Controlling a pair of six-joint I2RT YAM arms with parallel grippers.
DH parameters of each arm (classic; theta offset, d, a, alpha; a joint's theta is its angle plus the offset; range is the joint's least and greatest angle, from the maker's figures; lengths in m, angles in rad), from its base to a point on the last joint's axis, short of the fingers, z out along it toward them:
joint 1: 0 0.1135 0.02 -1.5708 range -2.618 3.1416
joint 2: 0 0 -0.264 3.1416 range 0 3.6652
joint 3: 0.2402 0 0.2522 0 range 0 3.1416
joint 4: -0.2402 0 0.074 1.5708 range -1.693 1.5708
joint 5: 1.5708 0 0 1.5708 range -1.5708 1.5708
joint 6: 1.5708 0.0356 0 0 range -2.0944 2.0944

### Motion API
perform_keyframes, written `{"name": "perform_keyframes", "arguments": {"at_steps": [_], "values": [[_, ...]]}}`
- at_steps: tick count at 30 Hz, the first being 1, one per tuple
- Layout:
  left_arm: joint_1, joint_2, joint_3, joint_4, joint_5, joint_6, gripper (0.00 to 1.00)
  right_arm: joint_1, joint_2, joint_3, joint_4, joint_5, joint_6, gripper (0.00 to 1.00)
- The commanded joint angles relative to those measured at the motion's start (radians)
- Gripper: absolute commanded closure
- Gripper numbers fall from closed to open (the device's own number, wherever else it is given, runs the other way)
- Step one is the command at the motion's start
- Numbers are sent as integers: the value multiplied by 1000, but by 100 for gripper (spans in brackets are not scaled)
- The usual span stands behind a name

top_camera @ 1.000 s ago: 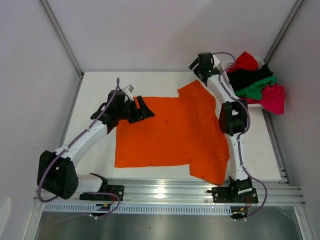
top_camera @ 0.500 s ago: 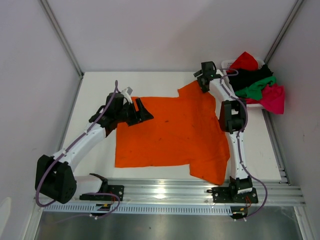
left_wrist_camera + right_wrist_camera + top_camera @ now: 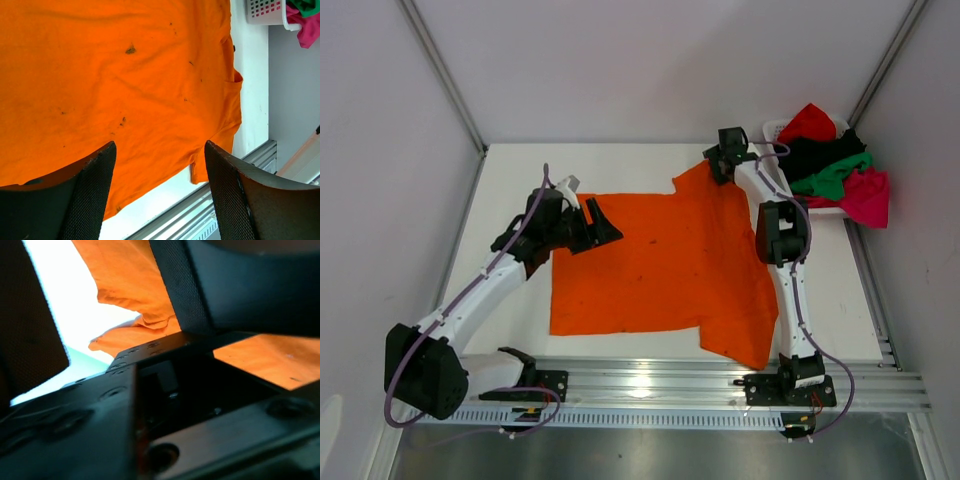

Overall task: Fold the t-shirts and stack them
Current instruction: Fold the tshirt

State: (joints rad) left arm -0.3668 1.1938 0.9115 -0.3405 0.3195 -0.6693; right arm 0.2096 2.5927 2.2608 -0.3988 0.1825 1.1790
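While the orange t-shirt [image 3: 660,260] is lying spread flat on the counter [image 3: 510,170], apparently ready for its first fold, the other t-shirts [image 3: 830,165] are waiting heaped in the white basket [image 3: 772,130]. Left hand [image 3: 603,228] is hovering over the shirt's far-left corner, fingers spread, holding nothing. Right hand [image 3: 718,165] is sitting at the far-right sleeve, fingers apart, straddling a rumpled fold but not visibly pinching it.

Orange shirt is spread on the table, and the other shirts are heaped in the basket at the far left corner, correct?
Not quite. The orange shirt is spread on the table, but the basket with the other shirts sits at the far right corner, as the top external view shows.
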Motion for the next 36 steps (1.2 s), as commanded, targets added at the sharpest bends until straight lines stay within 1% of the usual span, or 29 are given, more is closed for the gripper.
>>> {"name": "perform_keyframes", "arguments": {"at_steps": [1, 3, 6, 8, 9, 10, 11, 12, 15, 16, 18, 21, 27, 34, 36], "values": [[6, -37, 1, 0, -20, 20, 26, 4, 20, -39, -23, -11, 4, 37], [6, -39, 4, -5, -25, 19, 26, 2, -6, -79, -26, 5, -2, 38], [6, -39, 12, -9, -26, 20, 26, -3, -71, -199, 21, 35, -18, 38], [6, -42, 10, -14, -26, 22, 27, -18, -98, -272, 46, 23, -16, 42], [6, -42, 13, -15, -28, 22, 27, -24, -101, -286, 64, 15, -16, 46], [6, -45, 13, -18, -31, 23, 27, -36, -103, -297, 69, 8, -16, 57], [6, -46, 16, -22, -33, 25, 27, -39, -103, -309, 71, -8, -16, 63], [6, -48, 15, -25, -36, 25, 27, -41, -102, -314, 71, -11, -16, 75], [6, -54, 24, -35, -45, 30, 27, -42, -103, -331, 81, -15, -24, 85], [6, -56, 24, -38, -49, 31, 27, -42, -105, -334, 83, -17, -25, 90], [6, -59, 26, -45, -57, 33, 27, -42, -103, -343, 95, -24, -27, 95], [6, -56, 24, -46, -62, 33, 27, -42, -103, -351, 106, -31, -32, 100], [6, -39, 24, -43, -54, 28, 27, -39, -140, -420, 135, -28, -50, 100], [6, -28, 13, -28, -45, 22, 28, -41, -226, -598, 159, 17, -67, 100], [6, -25, 15, -23, -36, 19, 28, -41, -241, -618, 175, 20, -76, 100]]}}
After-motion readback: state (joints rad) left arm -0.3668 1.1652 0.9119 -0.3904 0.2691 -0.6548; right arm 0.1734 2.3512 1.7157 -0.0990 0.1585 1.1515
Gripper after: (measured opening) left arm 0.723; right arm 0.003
